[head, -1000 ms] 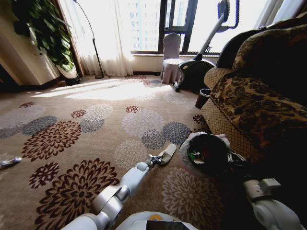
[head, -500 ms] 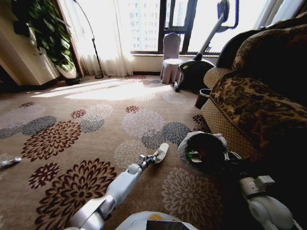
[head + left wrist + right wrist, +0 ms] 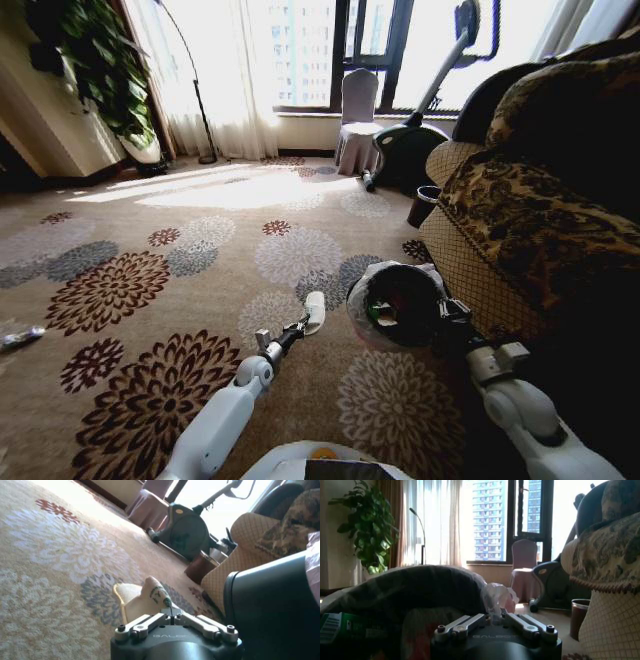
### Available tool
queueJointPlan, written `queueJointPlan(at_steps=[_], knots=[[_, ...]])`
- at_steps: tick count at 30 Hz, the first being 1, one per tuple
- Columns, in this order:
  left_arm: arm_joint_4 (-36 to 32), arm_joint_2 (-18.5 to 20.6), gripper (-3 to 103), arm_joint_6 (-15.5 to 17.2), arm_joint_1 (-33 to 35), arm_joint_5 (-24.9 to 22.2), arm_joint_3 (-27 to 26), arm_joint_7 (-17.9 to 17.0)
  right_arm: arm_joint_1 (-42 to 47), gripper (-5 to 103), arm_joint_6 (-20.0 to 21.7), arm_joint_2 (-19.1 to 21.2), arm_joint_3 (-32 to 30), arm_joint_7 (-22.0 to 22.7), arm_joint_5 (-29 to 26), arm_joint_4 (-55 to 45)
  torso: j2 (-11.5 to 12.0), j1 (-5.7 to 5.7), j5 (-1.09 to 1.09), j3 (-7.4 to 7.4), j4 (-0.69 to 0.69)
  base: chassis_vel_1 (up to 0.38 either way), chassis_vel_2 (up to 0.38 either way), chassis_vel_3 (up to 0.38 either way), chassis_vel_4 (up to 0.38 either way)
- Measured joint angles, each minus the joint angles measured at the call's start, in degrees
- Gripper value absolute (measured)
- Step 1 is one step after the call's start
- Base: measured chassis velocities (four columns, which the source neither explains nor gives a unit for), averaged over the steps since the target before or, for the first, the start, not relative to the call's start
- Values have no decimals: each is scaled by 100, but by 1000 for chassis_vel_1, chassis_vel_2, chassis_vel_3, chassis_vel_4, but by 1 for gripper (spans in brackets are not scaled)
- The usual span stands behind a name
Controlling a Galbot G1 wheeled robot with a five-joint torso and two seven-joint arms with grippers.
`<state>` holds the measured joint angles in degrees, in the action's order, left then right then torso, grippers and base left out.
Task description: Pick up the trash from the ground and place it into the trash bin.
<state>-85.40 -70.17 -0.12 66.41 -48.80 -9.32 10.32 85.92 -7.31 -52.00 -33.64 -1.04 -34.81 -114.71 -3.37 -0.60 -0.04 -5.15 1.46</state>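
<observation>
A white-pink bag [image 3: 315,311] is pinched in the left gripper [image 3: 300,325], whose jaws are closed tight on it. The bag is held up above the flowered carpet [image 3: 150,270], just beside the trash bin [image 3: 400,305]. The trash bin is held by its rim in the right gripper [image 3: 445,320], with the jaws shut on the shiny liner [image 3: 495,594]. The bin is upright, with its mouth facing up. A green wrapper [image 3: 375,313] is seen inside it. A patterned sofa [image 3: 530,220] is close behind the bin. A small bottle [image 3: 20,338] is lying on the carpet, well apart, near the left edge.
</observation>
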Motion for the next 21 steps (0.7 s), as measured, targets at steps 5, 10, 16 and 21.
queueJointPlan(at_steps=[5,10,16,21], knots=[[-988,-10,0,-133,979,-453,-848,-11,-755,0,-196,-58,630,-2,4,460,0,0,1,1,5,0,0,0,0],[-1859,17,0,-65,1386,-1127,-1133,-8,-971,0,-412,-271,638,-3,66,796,0,0,-1,0,-2,0,0,0,0],[-2817,-62,0,62,1894,-2198,-1476,11,-1469,0,-474,-410,864,7,100,1292,0,0,4,1,1,0,0,0,0],[-3591,-100,0,258,2245,-2849,-1576,1,-1853,0,-510,-607,1135,-1,150,1674,0,0,1,1,7,0,0,0,0]])
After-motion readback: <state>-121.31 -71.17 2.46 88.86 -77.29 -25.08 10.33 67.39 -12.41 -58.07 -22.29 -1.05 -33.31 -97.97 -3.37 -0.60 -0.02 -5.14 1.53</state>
